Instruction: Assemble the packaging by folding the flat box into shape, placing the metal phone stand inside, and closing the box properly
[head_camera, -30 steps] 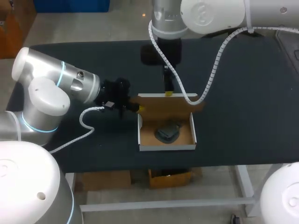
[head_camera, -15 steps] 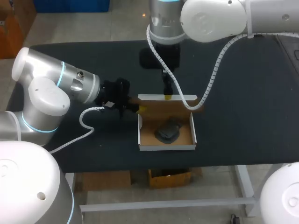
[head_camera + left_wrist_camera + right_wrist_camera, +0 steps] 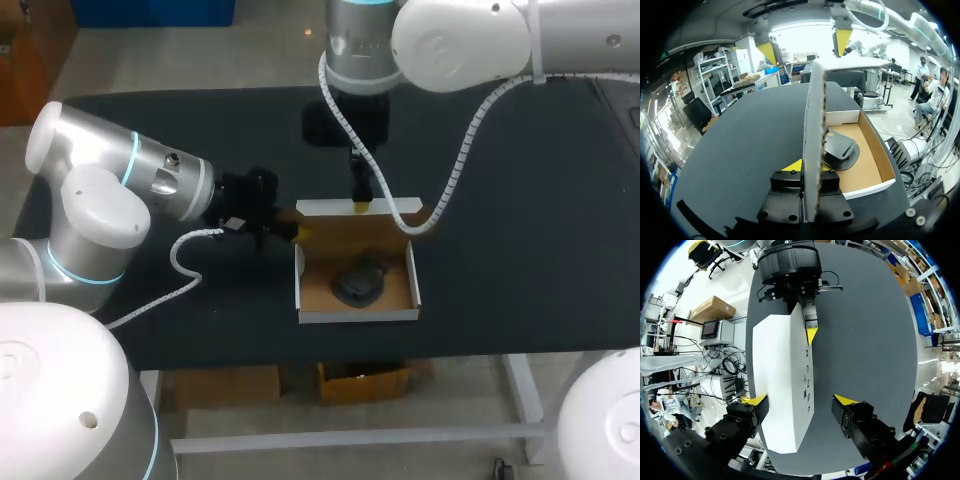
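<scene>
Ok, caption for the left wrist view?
Left gripper pinches the left edge of the open box's raised lid; metal phone stand lies inside.

Head view looks down from high behind; left wrist view, close at nine o'clock of the box (image 3: 318,290), faces three; right wrist view, seemingly over twelve, looks straight down; all share the box.

Only 1 bit of print shows: a short row of small dark marks (image 3: 806,384) on the white outer face of the box (image 3: 782,390), seen from the right wrist view. They run lengthwise near 1 long edge. Chars too small and skewed to read; can't tell letters from symbols. Head and left wrist views: nothing legible on the box or the surface.
</scene>
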You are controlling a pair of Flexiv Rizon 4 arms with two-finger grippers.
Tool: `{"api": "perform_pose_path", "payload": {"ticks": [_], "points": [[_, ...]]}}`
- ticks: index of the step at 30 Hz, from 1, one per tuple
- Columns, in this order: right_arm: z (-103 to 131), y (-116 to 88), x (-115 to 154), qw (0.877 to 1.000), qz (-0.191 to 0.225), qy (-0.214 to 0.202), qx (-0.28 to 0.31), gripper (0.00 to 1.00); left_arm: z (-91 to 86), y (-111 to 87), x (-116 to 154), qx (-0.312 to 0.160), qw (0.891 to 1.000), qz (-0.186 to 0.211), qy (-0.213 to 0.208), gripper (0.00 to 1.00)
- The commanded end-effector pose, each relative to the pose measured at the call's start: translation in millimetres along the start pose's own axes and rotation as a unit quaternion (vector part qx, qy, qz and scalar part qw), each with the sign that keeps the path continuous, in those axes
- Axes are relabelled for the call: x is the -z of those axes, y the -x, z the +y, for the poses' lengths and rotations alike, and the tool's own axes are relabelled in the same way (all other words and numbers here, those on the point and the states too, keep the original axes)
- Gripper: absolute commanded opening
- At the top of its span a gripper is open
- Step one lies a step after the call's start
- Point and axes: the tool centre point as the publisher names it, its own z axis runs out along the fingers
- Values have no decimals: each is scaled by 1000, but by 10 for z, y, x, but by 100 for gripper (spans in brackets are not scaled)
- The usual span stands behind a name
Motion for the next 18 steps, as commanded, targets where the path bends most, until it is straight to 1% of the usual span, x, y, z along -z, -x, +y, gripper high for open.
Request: {"api": "perform_pose_path", "payload": {"ticks": [1, 14, 18], "points": [[12, 19, -28, 1000, 1, -1, 2, 82, 31, -14, -23, 0, 1000, 0, 0, 0], [52, 55, -90, 1000, 11, -1, 8, 82, 31, -14, -23, 0, 1000, 0, 0, 0], [66, 67, -101, 1000, 13, -1, 9, 81, 31, -14, -23, 0, 1000, 0, 0, 0]]}}
